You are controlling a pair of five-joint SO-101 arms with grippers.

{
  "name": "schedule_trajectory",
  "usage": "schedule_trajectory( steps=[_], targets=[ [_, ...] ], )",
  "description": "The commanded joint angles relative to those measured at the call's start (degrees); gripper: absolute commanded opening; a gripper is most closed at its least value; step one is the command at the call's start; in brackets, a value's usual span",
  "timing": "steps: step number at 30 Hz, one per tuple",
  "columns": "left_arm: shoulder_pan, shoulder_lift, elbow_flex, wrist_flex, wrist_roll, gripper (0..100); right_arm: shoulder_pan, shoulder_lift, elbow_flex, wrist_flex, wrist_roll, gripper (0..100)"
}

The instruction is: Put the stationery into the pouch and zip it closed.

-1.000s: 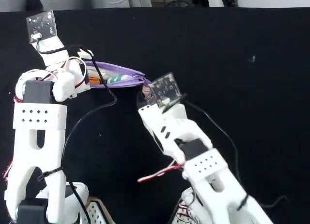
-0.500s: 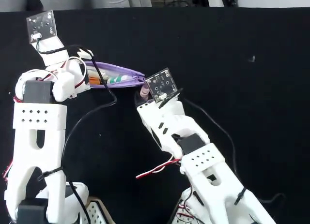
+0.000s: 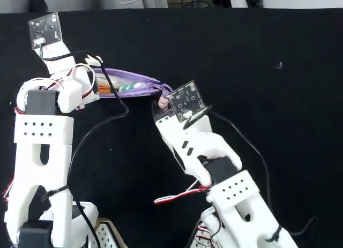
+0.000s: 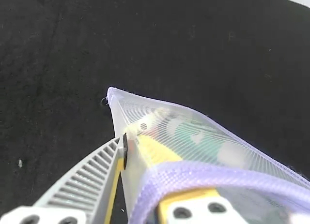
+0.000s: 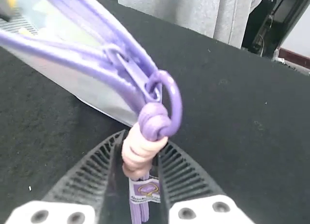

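A clear pouch (image 3: 131, 83) with a purple zip edge hangs above the black table between both arms. Stationery (image 3: 124, 88) in orange, green and white lies inside it; the left wrist view has the same stationery (image 4: 191, 137) behind the striped pouch wall (image 4: 145, 112). My left gripper (image 3: 98, 88) (image 4: 140, 158) is shut on the pouch's left end. My right gripper (image 3: 162, 102) (image 5: 140, 154) is shut on the pink and purple zipper pull (image 5: 141, 151) at the right end. A purple ring (image 5: 169, 96) links the pull to the slider (image 5: 127, 64).
The black table (image 3: 257, 71) stretches away to the right and behind the pouch. A black cable (image 3: 115, 117) loops from the left arm over the pouch. Grey cloth and room clutter (image 5: 208, 11) lie beyond the table's far edge.
The right arm's wrist swung slightly left and then back right and up, and its gripper closed on the zipper pull. The left arm and the pouch stayed in place.
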Motion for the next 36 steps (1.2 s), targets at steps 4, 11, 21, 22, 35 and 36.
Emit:
schedule_trajectory(
  steps=[4, 11, 21, 22, 35, 36],
  targets=[
    [-0.13, -0.70, -3.74, -0.88, 0.35, 28, 0.79, -2.42, -8.48, 5.54, 0.18, 1.1],
    [-0.75, -1.32, -14.73, 2.90, 0.35, 36, 0.70, -2.33, -11.12, 5.63, 0.44, 1.1],
    [-7.96, -11.69, -23.16, 8.26, 0.62, 36, 0.70, -2.24, -14.55, 8.88, 0.53, 1.1],
    [-8.84, -12.92, -22.55, 8.79, 0.62, 36, 0.70, -2.24, -14.90, 8.88, 0.62, 1.1],
    [-13.58, -31.30, -3.30, 10.02, 0.62, 36, 2.73, -1.71, -32.66, 20.66, 3.69, 1.1],
    [-13.58, -32.62, -1.80, 10.02, 0.62, 36, 2.99, -0.92, -34.42, 21.71, 3.69, 1.1]
  ],
)
